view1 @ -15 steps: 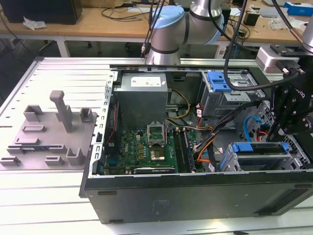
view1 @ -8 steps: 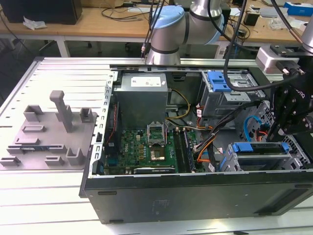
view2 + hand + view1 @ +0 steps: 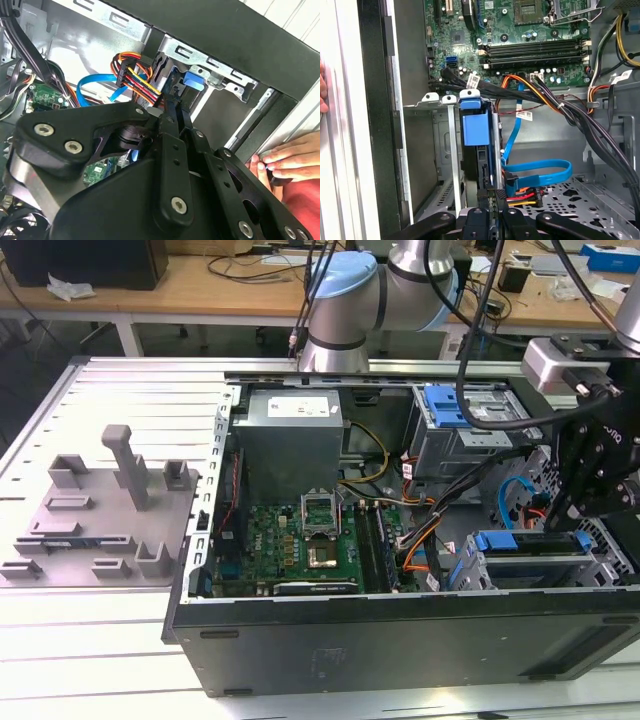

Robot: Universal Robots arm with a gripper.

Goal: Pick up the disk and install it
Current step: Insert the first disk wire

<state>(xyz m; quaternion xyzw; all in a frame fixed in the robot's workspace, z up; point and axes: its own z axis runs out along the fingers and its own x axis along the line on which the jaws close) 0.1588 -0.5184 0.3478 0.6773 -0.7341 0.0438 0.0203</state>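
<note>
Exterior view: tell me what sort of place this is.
Probably an electronics lab or robot test workshop. An opened computer case lies on a metal bench, a robot arm stands behind it, and wooden desks strewn with cables line the back.

The disk (image 3: 476, 125) in its blue carrier sits on edge, slotted upright in the metal drive cage (image 3: 435, 102) by the case's front corner.
</note>
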